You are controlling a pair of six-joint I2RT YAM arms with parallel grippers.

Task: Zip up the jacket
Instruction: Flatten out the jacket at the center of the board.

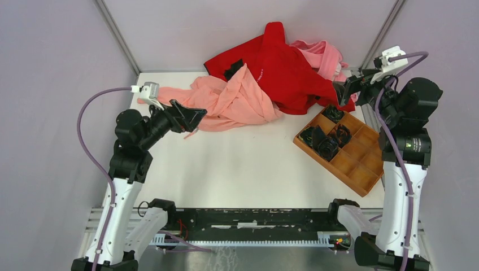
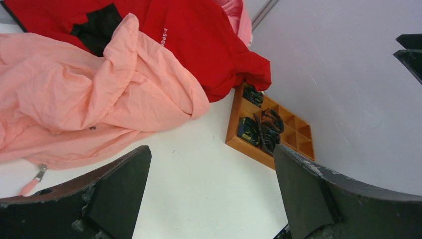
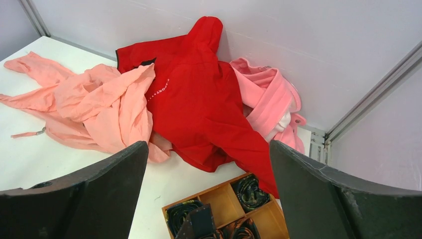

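The salmon-pink jacket [image 1: 231, 101] lies crumpled at the back left of the table, its right part tucked against a red garment. It also shows in the left wrist view [image 2: 89, 94] and the right wrist view [image 3: 99, 99]. A zipper pull [image 2: 32, 181] with a pink tab sticks out at its near edge. My left gripper [image 1: 189, 116] is open and empty, hovering just in front of the jacket's near edge [image 2: 211, 152]. My right gripper [image 1: 344, 90] is open and empty, raised over the red garment's right edge and the tray [image 3: 209, 144].
A bright red garment [image 1: 282, 73] with small white lettering lies behind the jacket, and a paler pink garment [image 1: 325, 56] is in the back right corner. A wooden divided tray [image 1: 364, 172] with rolled dark ties sits at the right. Walls enclose the table.
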